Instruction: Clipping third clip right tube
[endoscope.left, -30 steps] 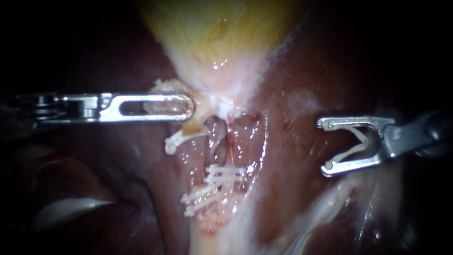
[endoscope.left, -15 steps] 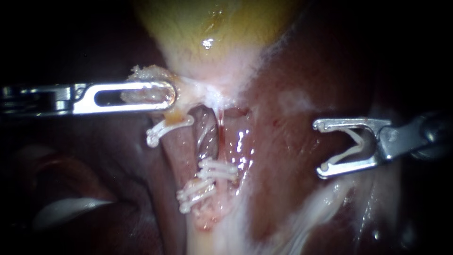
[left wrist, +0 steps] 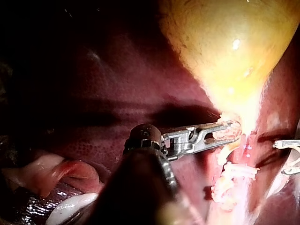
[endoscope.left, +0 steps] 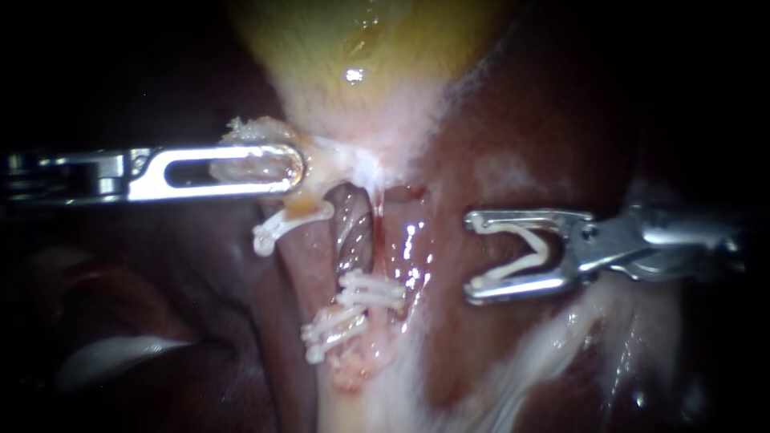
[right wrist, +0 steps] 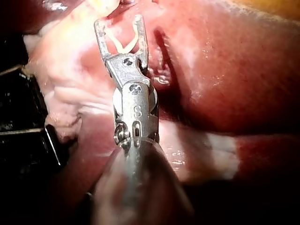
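Endoscope: the left instrument (endoscope.left: 277,170) comes in level from the left. Its jaws are closed on a lump of pale tissue (endoscope.left: 245,128) at the narrow end of the gallbladder (endoscope.left: 361,48), and tissue shows through the jaw window. Dark red liver (endoscope.left: 513,120) lies all around. Below that grip two tubes run down side by side. The left tube (endoscope.left: 309,256) has a single clip (endoscope.left: 277,228) high up and a lower pair of clips (endoscope.left: 333,333). The right tube (endoscope.left: 403,240) has an upper pair of clips (endoscope.left: 375,290) across its low end; the stretch above them is bare and wet. The right instrument (endoscope.left: 475,255) comes in from the right with its jaws wide apart. A white loaded clip (endoscope.left: 521,250) sits between them, one leg against each jaw, V open toward the tubes. The jaw tips are still about a jaw's length to the right of the right tube, level with the bare stretch, not touching it. Only liver surface lies in the gap.

Left wrist: the left instrument (left wrist: 233,132) has its jaws closed on the pale tissue (left wrist: 229,125) under the gallbladder (left wrist: 225,51). The upper pair of clips (left wrist: 240,168) is just under the jaws. The right instrument (left wrist: 280,158) is partly in view beyond the tubes, clear of them.

Right wrist: the right instrument (right wrist: 118,22) has its jaws spread wide, with the loaded clip (right wrist: 123,43) seated as a V inside. Pale wet tissue lies ahead of the tips, and liver (right wrist: 225,70) lies beside the shaft. I can't pick out the right tube here.
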